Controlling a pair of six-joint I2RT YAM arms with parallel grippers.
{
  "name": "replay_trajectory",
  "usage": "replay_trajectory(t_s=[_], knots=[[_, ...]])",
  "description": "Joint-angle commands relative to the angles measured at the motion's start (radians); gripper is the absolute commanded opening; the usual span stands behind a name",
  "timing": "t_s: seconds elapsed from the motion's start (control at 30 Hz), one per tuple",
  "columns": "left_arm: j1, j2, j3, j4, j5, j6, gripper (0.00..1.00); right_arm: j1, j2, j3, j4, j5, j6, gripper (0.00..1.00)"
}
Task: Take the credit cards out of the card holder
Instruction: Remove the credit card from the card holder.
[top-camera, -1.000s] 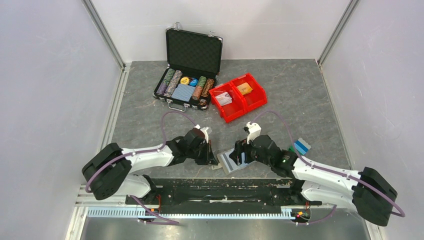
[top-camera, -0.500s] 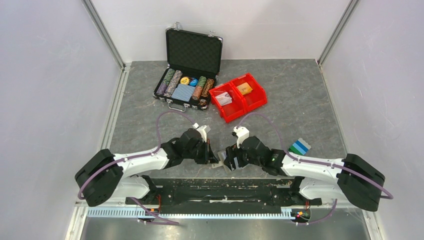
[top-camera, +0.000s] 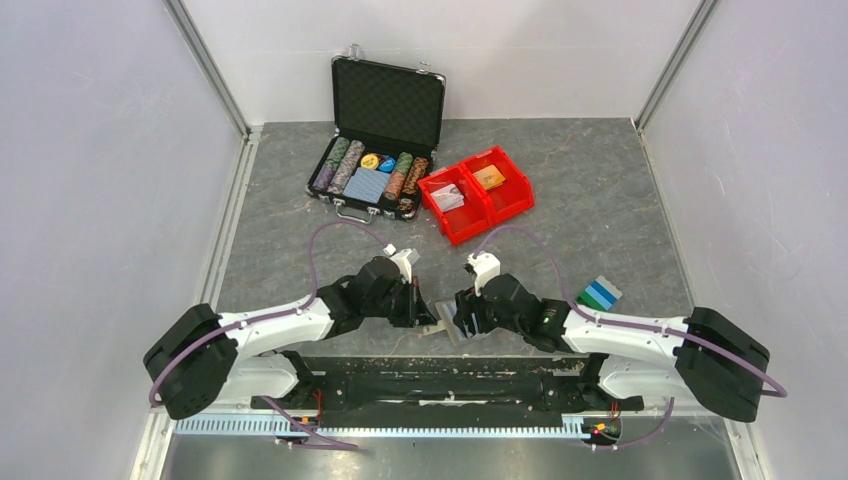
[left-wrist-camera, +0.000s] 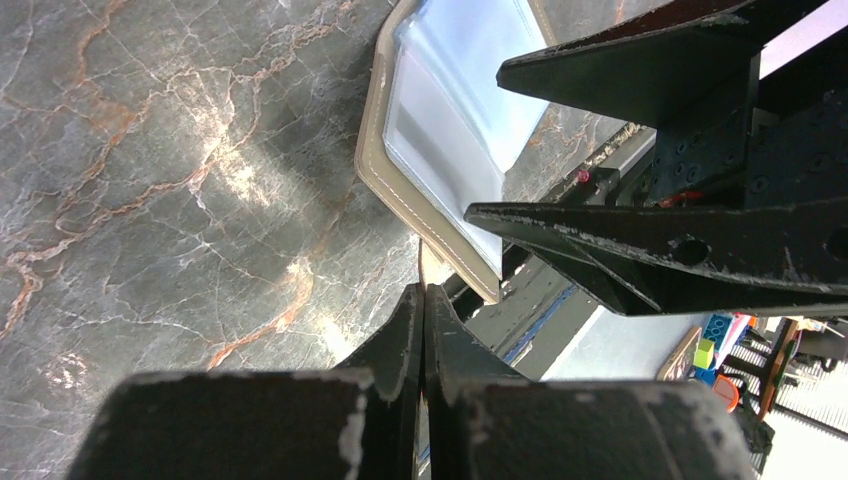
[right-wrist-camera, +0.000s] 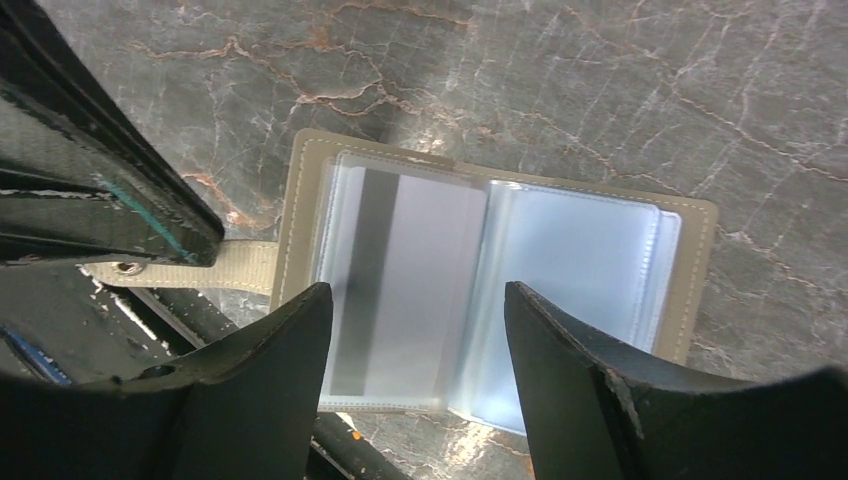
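Note:
The card holder (right-wrist-camera: 585, 270) lies open on the table near the front edge, with a grey-beige rim and clear, light blue sleeves. A pale card (right-wrist-camera: 410, 270) with a dark stripe sits in its left sleeve. My left gripper (left-wrist-camera: 422, 292) is shut on the holder's strap (right-wrist-camera: 240, 268). My right gripper (right-wrist-camera: 415, 295) is open just above the holder, one finger on either side of the striped card. From the top, both grippers (top-camera: 428, 312) (top-camera: 452, 320) meet over the holder (top-camera: 446, 331). Blue and teal-green cards (top-camera: 598, 293) lie stacked at the right. An orange-yellow pack shows in the right red bin.
A black poker-chip case (top-camera: 380, 150) stands open at the back. Two red bins (top-camera: 478, 195) with small packs stand to its right. The black arm mount (top-camera: 440, 375) runs just in front of the holder. White walls close in both sides.
My right gripper has moved down and now hovers over the holder, close to the left gripper. The stacked cards at the right are now uncovered. The left gripper has barely moved.

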Motion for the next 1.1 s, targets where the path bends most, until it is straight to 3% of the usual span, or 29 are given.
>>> replay_trajectory(t_s=[0.0,0.3,0.6,1.07], knots=[[-0.004,-0.031,-0.001,-0.001,-0.012,0.006,0.02,0.004,-0.025,0.04,-0.019,0.067,-0.021,0.66],[-0.004,-0.036,-0.003,-0.007,-0.013,0.009,0.02,0.006,-0.026,0.049,0.014,-0.031,-0.014,0.7],[-0.004,-0.044,-0.006,-0.006,-0.011,0.009,0.02,0.02,0.019,0.053,0.015,-0.033,-0.012,0.71],[-0.004,-0.054,-0.013,-0.01,-0.015,0.012,0.02,0.041,-0.002,0.084,-0.106,0.117,-0.025,0.68]])
